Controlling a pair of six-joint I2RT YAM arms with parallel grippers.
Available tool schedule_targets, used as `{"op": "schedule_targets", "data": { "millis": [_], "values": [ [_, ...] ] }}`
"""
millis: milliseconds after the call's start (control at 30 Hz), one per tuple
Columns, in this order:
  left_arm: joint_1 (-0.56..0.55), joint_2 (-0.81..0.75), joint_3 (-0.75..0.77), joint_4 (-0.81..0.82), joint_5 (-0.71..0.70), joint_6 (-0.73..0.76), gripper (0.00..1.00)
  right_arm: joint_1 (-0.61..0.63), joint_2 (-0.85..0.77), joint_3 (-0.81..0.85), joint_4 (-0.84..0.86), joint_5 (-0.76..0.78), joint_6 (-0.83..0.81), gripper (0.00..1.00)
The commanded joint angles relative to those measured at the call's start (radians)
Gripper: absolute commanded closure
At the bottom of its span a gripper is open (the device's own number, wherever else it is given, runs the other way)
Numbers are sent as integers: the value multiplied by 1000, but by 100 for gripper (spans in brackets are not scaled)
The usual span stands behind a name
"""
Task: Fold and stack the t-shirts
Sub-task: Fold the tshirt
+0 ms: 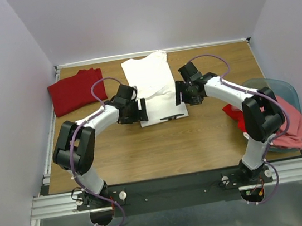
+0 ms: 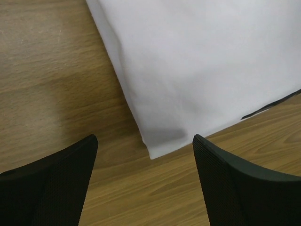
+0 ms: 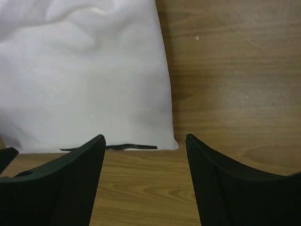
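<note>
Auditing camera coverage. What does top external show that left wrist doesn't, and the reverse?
Only top external: the red t-shirt at the far left, the red and pink shirts heaped at the teal bin on the right, both arms, and the right gripper beside the white t-shirt.
Only left wrist: a close look at that shirt's near left corner lying flat on the wood, with nothing pinched between the fingers.
Both: the white t-shirt, the table, the left gripper open, and a dark strip at the shirt's near edge.
</note>
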Motion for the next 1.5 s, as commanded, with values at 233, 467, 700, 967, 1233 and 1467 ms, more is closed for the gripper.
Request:
{"op": "schedule_targets", "data": {
  "millis": [233,467,700,967,1233,1467],
  "values": [
    [-15,-2,-31,24,7,-40,16,0,-57,-177,101,-59,39,33],
    [-21,2,-48,24,-2,-60,24,0,-28,-208,135,-88,43,37],
    [-38,28,-57,31,-5,-75,32,-2,-8,-228,155,-77,42,41],
    [-44,61,-83,66,-5,-89,47,-19,15,-246,200,-77,20,46],
    [-49,73,-147,125,44,-112,87,-19,-17,-266,226,-139,-7,68],
    [-50,-30,-135,88,67,-109,100,-17,-106,-280,183,-255,-12,99]
  ]
}}
